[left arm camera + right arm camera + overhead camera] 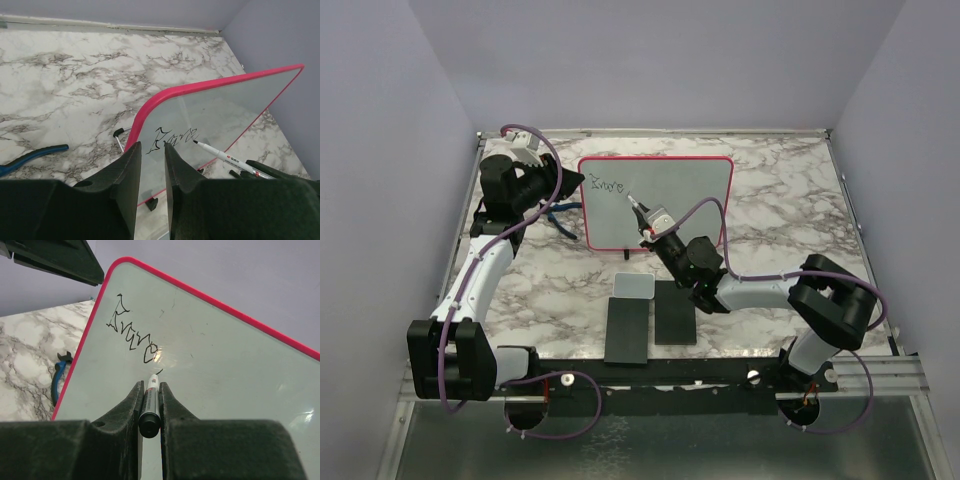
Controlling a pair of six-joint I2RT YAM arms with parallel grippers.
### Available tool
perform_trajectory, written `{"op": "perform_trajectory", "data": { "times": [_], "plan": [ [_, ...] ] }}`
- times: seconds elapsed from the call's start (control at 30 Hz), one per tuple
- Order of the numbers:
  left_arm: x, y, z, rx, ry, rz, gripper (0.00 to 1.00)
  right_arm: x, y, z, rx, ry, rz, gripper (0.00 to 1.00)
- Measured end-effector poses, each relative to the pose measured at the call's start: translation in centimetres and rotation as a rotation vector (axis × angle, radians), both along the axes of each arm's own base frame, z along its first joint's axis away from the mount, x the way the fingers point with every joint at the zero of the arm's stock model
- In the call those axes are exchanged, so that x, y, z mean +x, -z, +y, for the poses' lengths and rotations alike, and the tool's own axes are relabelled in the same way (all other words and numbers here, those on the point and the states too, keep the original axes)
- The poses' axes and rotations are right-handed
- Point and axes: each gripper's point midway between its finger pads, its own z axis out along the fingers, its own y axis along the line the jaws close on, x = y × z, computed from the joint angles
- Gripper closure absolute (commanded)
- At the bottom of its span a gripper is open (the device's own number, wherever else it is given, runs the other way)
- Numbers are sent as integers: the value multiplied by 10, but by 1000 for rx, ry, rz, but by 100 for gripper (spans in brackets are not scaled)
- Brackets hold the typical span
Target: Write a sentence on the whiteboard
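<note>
- The thin dark handwritten word point(607, 186) is too small to read from above and is an illegible scrawl close up.
- The white rectangular whiteboard with a red-pink rim point(225, 370) is cut off on its right in the right wrist view.
- The blue-handled tool point(35, 154) is cut off at the left wrist view's edge.

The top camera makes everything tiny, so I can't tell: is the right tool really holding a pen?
Observer: Yes, the right tool is shut on a white marker pen with black ends.
Operator: Where's its tip?
Observer: By a short stroke after the thin dark handwritten word on the large white whiteboard with a red-pink rim.
Operator: And the left tool?
Observer: The left tool is empty, beside the whiteboard's left rim.
</note>
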Motion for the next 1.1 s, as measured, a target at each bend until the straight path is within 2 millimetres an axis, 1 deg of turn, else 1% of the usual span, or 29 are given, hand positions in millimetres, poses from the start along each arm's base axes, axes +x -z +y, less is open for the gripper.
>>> {"op": "perform_trajectory", "data": {
  "times": [0.13, 0.23, 0.33, 0.43, 0.53, 0.6, 0.77, 0.83, 1.1],
  "plan": [
    [0, 0, 0, 0, 0, 0, 73, -1, -1, 1, 6, -12, 0, 99],
    [0, 0, 0, 0, 0, 0, 72, -8, -8, 0, 20, -38, -4, 99],
    [0, 0, 0, 0, 0, 0, 72, -18, -31, -7, 67, -67, -29, 99],
    [0, 0, 0, 0, 0, 0, 72, -26, -60, -15, 128, -87, -64, 99],
    [0, 0, 0, 0, 0, -1, 72, -31, -73, -19, 157, -96, -79, 99],
    [0, 0, 0, 0, 0, 0, 72, -31, -73, -19, 155, -96, -78, 99],
    [-1, 3, 0, 1, 0, 5, 71, -30, -61, -19, 113, -94, -50, 99],
    [-1, 5, 0, 1, 0, 10, 71, -32, -59, -21, 104, -94, -45, 99],
    [-1, 5, 0, 1, 0, 10, 72, -36, -69, -28, 105, -92, -54, 99]
  ]
}}
